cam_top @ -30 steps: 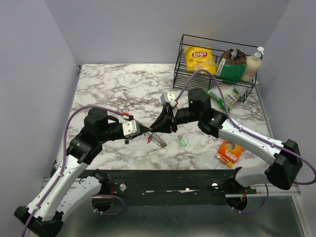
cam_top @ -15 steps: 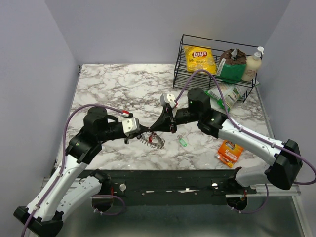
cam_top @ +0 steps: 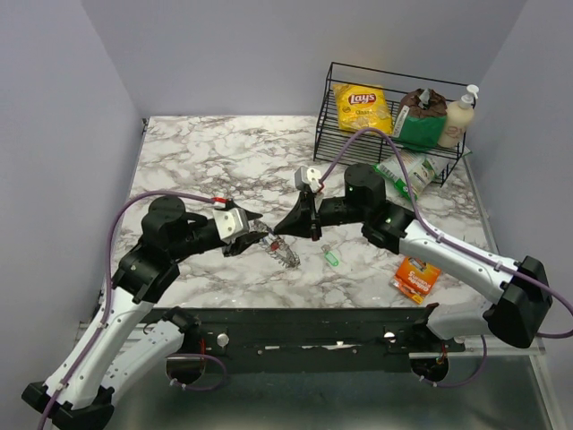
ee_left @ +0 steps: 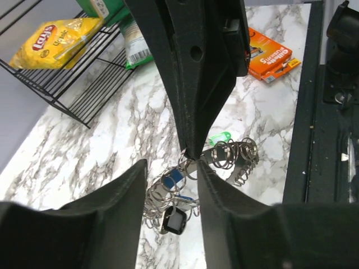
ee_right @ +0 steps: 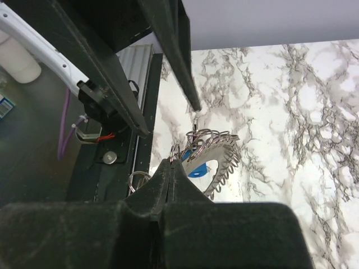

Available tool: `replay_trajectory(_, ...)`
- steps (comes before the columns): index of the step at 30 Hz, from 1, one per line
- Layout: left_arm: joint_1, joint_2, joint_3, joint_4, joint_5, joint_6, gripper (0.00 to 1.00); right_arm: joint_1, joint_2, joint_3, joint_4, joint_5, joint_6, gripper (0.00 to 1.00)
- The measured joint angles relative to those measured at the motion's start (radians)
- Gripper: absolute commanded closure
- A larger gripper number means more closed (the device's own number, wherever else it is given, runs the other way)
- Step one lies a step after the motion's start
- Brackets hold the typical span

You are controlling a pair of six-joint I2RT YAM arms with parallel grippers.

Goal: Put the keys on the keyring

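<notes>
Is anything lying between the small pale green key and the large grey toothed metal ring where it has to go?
Nothing visible does. In the top view the pale green key lies on the bare marble table, right of the grey toothed keyring and apart from it; only tabletop shows between them.

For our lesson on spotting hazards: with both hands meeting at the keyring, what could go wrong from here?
The right hand pinches only a thin loop of the keyring at its tips, so it may slip free. The left hand is open, so nothing would catch it. The green key lies loose nearby and could be knocked away.
</notes>
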Motion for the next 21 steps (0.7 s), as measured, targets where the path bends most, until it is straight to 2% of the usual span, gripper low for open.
replay_trajectory(8,0.0,-0.012,0.0,0.048,-0.024,-0.036,0.44,0.0,-0.066,-0.079,0.093,0.033,0.031,0.99)
replay_trajectory(10,0.0,-0.014,0.0,0.067,-0.019,-0.048,0.49,0.0,-0.105,-0.114,0.131,0.042,0.042,0.99)
replay_trajectory(12,0.0,-0.013,0.0,0.09,0.004,-0.063,0.54,0.0,-0.145,-0.146,0.176,0.047,0.051,0.99)
replay_trajectory(16,0.0,-0.011,0.0,0.142,0.084,-0.082,0.54,0.0,-0.239,-0.225,0.287,0.049,0.087,0.99)
replay_trajectory(21,0.0,-0.015,-0.03,0.316,0.199,-0.161,0.58,0.0,-0.298,-0.27,0.414,0.035,0.141,0.99)
